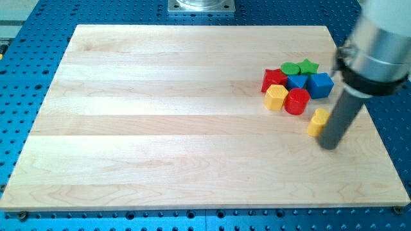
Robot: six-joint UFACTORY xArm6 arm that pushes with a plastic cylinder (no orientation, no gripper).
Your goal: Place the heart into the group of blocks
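A yellow block (316,121), which may be the heart though its shape is partly hidden, lies at the view's right, just below and right of the group. My tip (330,145) touches or nearly touches its right side, slightly lower. The group holds a red block (273,79), a yellow hexagon (276,97), a red cylinder (297,101), a blue block (297,82), a blue cube (320,85), a green cylinder (290,68) and a green star (309,67). A small gap separates the yellow block from the red cylinder.
The wooden board (160,128) rests on a blue perforated table (26,77). The arm's grey body (379,45) hangs over the board's right edge. A metal mount (201,6) sits at the view's top.
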